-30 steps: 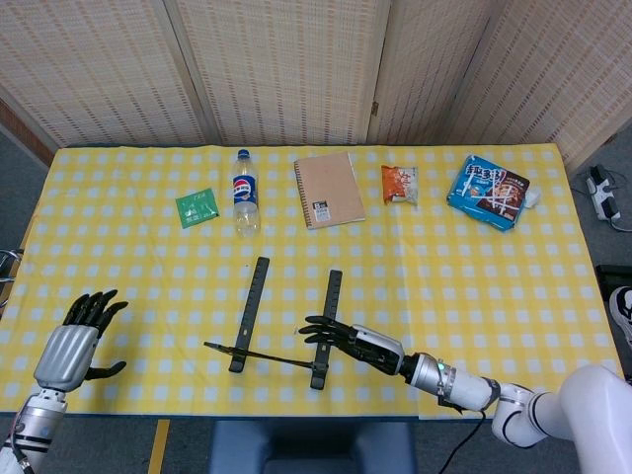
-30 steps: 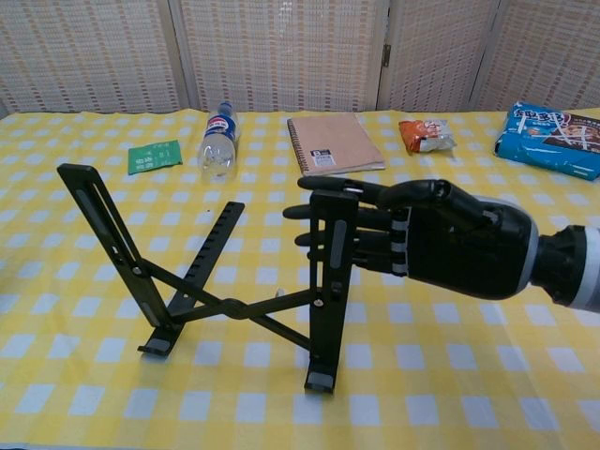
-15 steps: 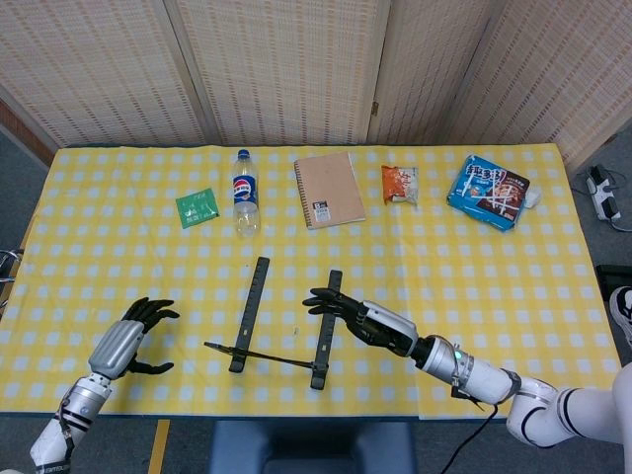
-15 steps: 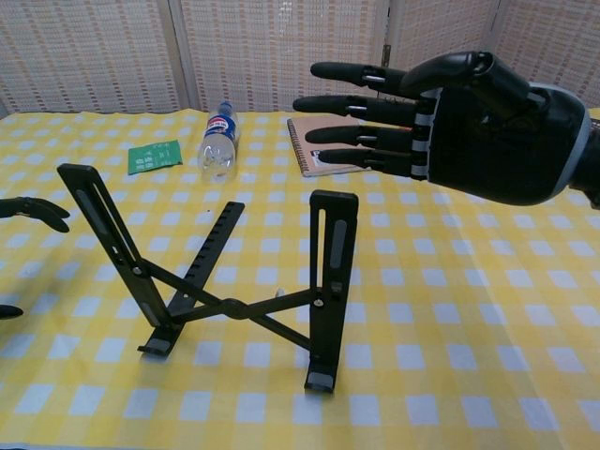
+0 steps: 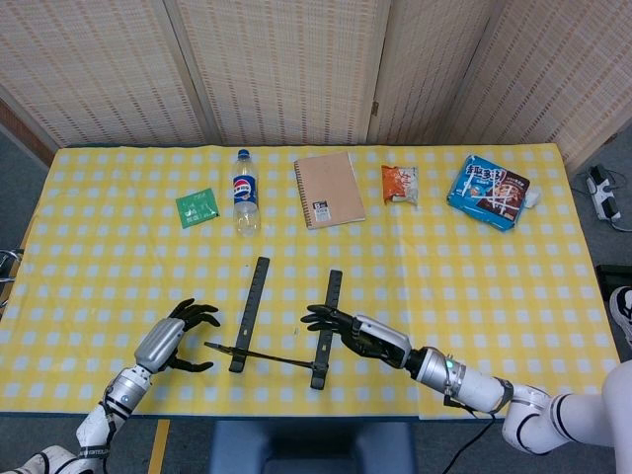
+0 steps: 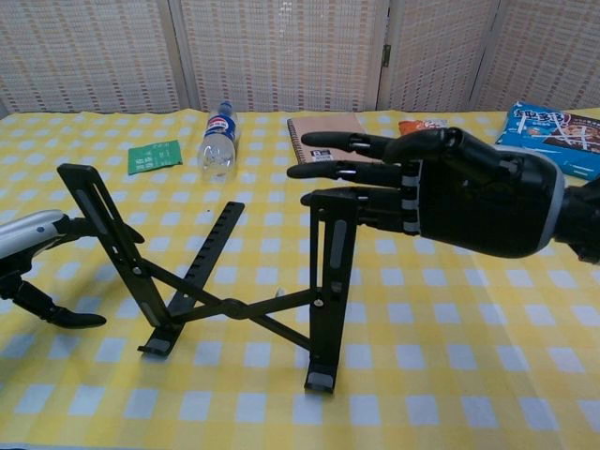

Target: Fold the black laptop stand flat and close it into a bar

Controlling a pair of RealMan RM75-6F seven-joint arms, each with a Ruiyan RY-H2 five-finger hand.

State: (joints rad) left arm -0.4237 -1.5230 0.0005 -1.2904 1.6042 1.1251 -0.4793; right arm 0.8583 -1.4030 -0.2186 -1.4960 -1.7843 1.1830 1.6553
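The black laptop stand [image 5: 258, 296] stands unfolded on the yellow checked cloth, its two uprights joined by crossed bars [image 6: 230, 307]. My right hand [image 5: 355, 334] hovers at the top of the right upright, fingers stretched out and apart [image 6: 459, 206]; whether the lower fingers touch the upright I cannot tell. My left hand [image 5: 173, 338] is just left of the left upright, with its fingers curved and apart and nothing in them. In the chest view the left hand [image 6: 33, 246] shows at the left edge, one finger reaching behind the left upright.
Along the far side lie a green packet [image 5: 197, 207], a Pepsi bottle [image 5: 245, 196] on its side, a brown notebook [image 5: 329, 190], an orange snack bag [image 5: 399, 184] and a blue packet [image 5: 489, 193]. The table's front edge runs just below the stand.
My left hand has moved right, from the table's left end up to the stand's left upright. My right hand rose, then came down level with the top of the right upright.
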